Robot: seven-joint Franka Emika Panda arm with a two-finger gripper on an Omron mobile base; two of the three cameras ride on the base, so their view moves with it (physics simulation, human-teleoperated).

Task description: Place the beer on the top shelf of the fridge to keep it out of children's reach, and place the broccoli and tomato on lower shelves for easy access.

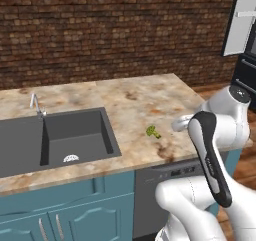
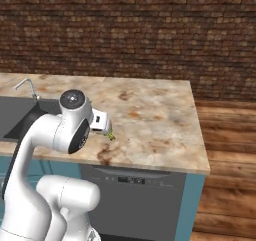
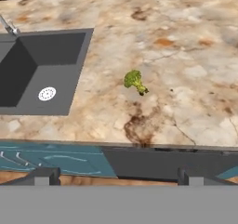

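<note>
The broccoli [image 3: 135, 81], a small yellow-green floret, lies on the marble counter [image 3: 186, 56] a little in from its front edge, right of the sink. It also appears in the left base view, broccoli [image 1: 153, 131], and half hidden behind my hand in the right base view, broccoli [image 2: 111, 135]. My gripper [image 3: 115, 177] hovers above and in front of the floret, open, with nothing between its fingertips [image 3: 44, 174]. The fridge [image 1: 246, 70] stands past the counter's right end, its door [image 1: 241, 20] swung open. The beer and the tomato are out of view.
A dark single-basin sink [image 1: 75, 135] with a faucet [image 1: 36, 105] takes up the counter's left part. Below the front edge sit a dishwasher [image 2: 135, 195] and teal cabinets [image 1: 65, 215]. A brick wall [image 2: 125, 30] backs the counter; wood floor [image 2: 230, 150] lies to the right.
</note>
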